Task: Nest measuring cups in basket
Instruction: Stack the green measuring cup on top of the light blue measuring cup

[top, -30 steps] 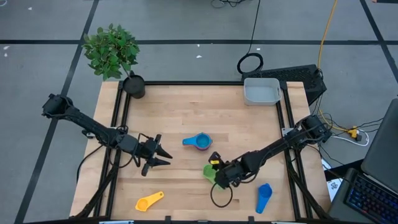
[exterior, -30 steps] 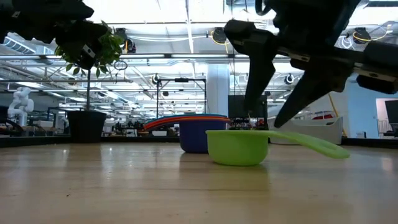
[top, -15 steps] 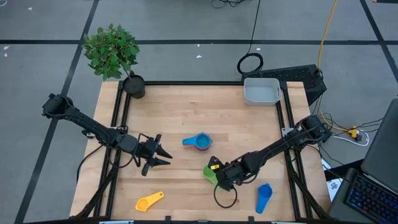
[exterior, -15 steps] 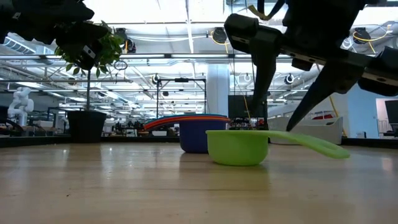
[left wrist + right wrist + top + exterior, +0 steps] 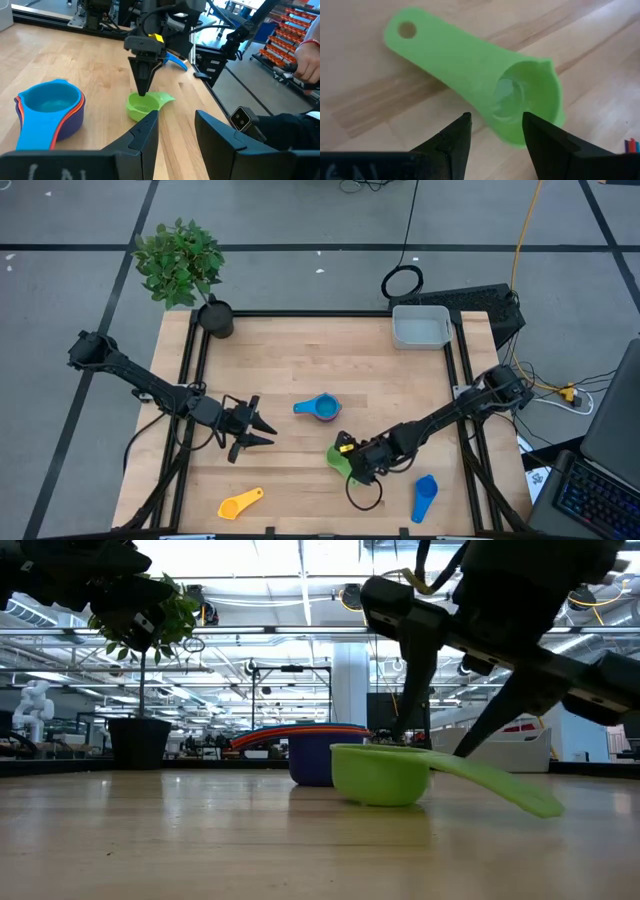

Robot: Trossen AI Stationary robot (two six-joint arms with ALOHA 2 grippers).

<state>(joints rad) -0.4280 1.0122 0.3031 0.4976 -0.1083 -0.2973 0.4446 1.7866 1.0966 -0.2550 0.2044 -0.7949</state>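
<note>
A green measuring cup (image 5: 336,456) lies on the table right of the middle, near the front edge. My right gripper (image 5: 495,120) stands open over it, pointing steeply down. Three more cups sit nested as a stack (image 5: 322,407), light blue on top, at the table's middle. A yellow cup (image 5: 240,503) lies at the front left and a blue one (image 5: 425,495) at the front right. The grey basket (image 5: 421,327) stands at the far right corner. My left gripper (image 5: 262,430) hovers open left of the stack, holding nothing. My right gripper comes at the green cup from above, slanting. One finger (image 5: 535,135) is over the bowl and the other (image 5: 455,135) is outside the wall, beside the handle's root (image 5: 475,85). The cup sits tipped, its handle end (image 5: 540,805) lowered toward the table. Which finger bears on it I cannot tell.
A potted plant (image 5: 215,318) stands at the far left corner. Black rails run along the table's left and right sides. Bare wood lies between the stack and the basket. A person's hand (image 5: 307,52) shows beyond the table.
My right gripper has sunk a little onto the green cup and rolled about its own line, its fingers still apart. The cup has tipped: its handle end has dropped toward the table while the bowl stays where it was.
</note>
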